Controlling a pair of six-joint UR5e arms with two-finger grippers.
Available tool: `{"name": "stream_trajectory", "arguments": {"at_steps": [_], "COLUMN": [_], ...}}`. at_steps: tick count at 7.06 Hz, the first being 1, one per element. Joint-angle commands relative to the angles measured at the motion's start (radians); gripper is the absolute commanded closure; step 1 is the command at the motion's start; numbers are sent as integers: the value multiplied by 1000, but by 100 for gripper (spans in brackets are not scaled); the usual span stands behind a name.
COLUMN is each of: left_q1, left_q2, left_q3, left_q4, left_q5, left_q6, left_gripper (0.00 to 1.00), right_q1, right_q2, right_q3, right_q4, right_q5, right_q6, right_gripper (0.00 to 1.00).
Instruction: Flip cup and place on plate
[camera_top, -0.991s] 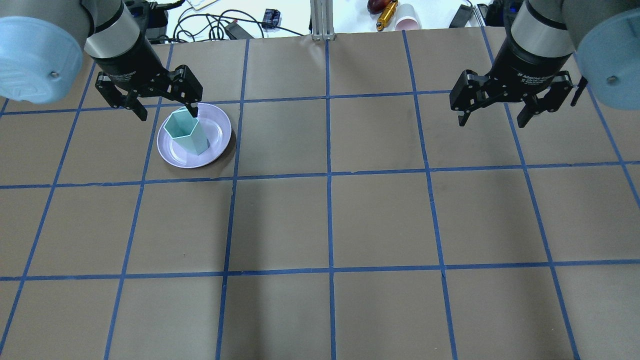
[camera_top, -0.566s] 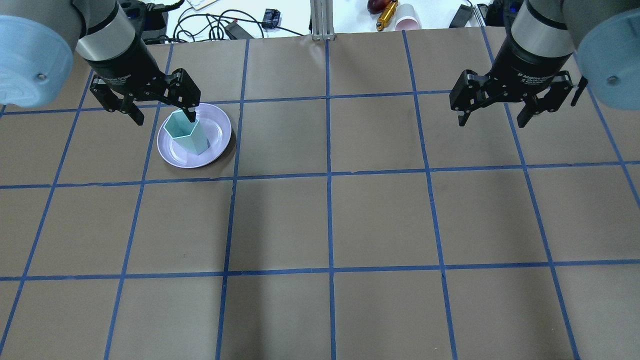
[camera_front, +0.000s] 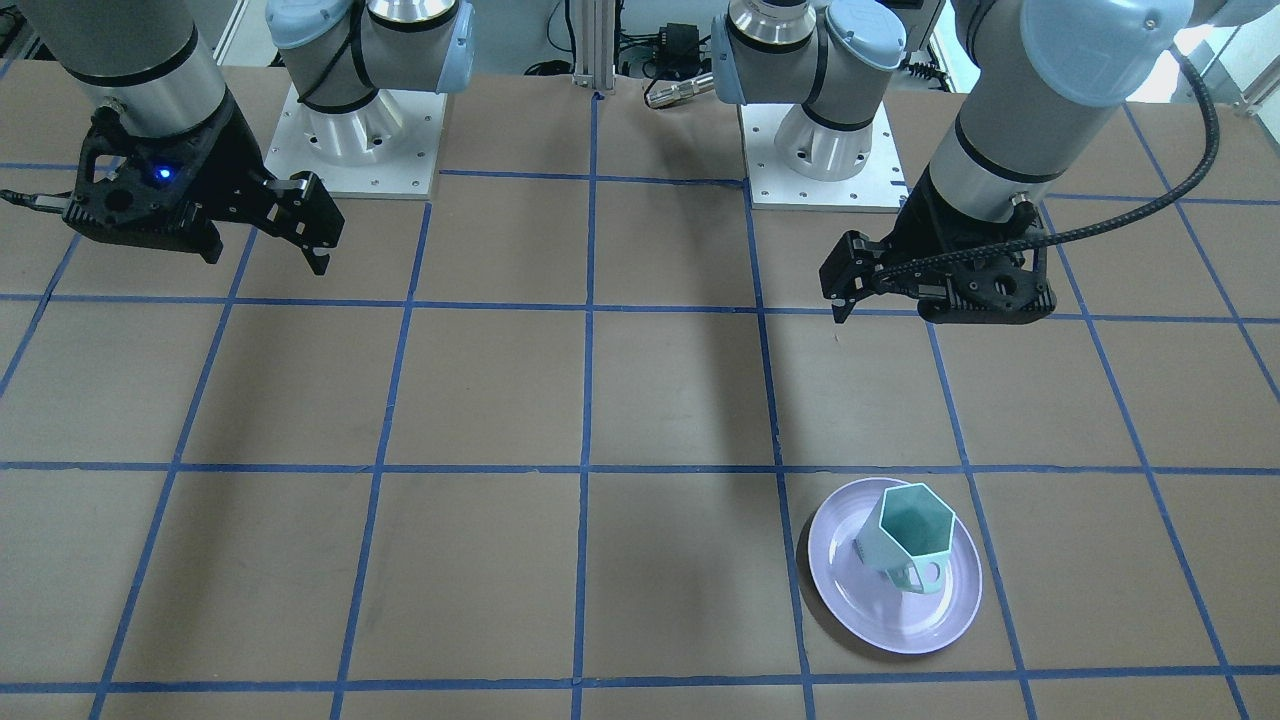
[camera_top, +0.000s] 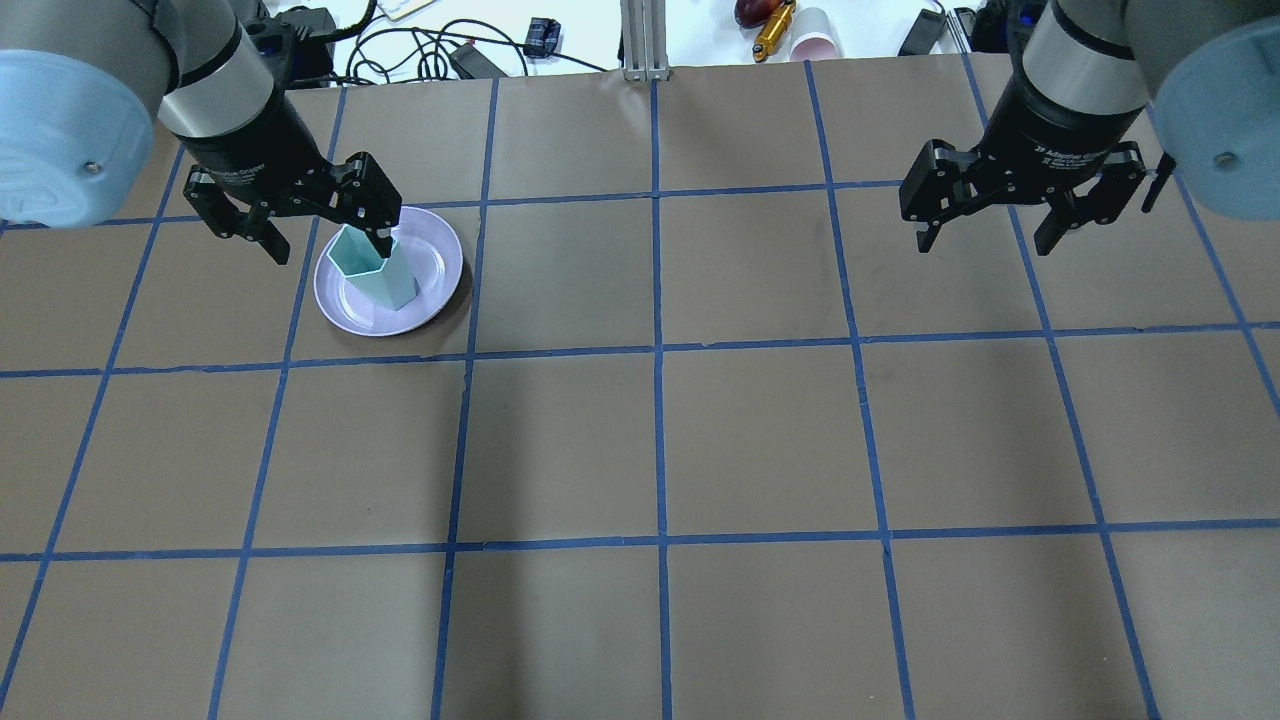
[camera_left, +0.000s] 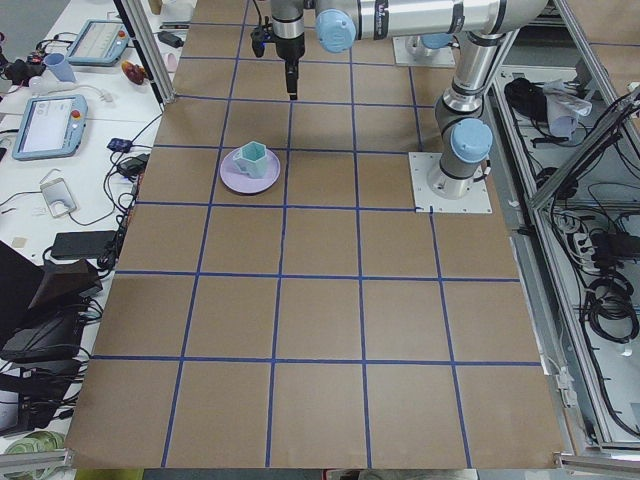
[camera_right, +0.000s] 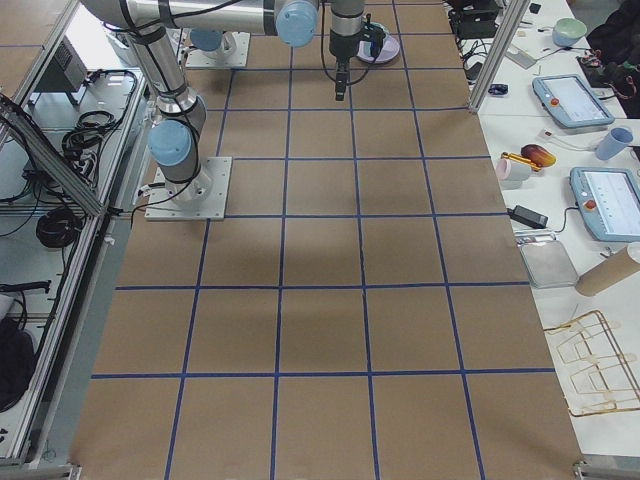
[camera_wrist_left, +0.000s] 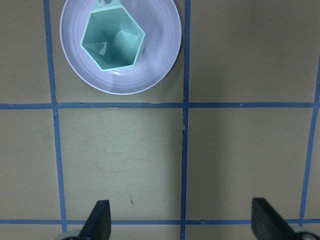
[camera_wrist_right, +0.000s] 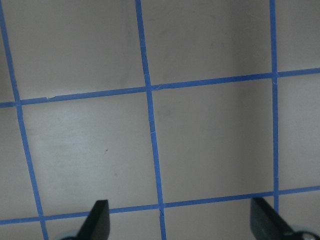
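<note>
Blue-taped brown paper (camera_top: 760, 440) bears a lavender plate (camera_top: 440, 262) holding an upright hexagonal cup (camera_top: 375, 272); left gripper (camera_top: 331, 247) and right gripper (camera_top: 985, 245) gape wide.

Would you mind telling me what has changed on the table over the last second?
The left gripper, open and empty, edged slightly toward the robot's side in the overhead view; nothing was gripped or released. The cup stayed upright, mouth up, on the plate, and the right gripper held its place, open.
</note>
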Motion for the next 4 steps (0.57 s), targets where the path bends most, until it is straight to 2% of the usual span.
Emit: {"name": "stream_trajectory", "arguments": {"at_steps": [1, 4], "left_q1": [0, 0], "left_q2": [1, 6], "left_q3": [-2, -1], "left_q4": [1, 1], "left_q5": [1, 1], "left_q6": [1, -1], "left_gripper": [0, 0], "right_q1": [0, 0], "right_q2": [0, 0], "right_q3": [0, 0], "right_q4": [0, 0], "right_q5": [0, 0], "right_q6": [0, 0], "right_gripper": [0, 0]}}
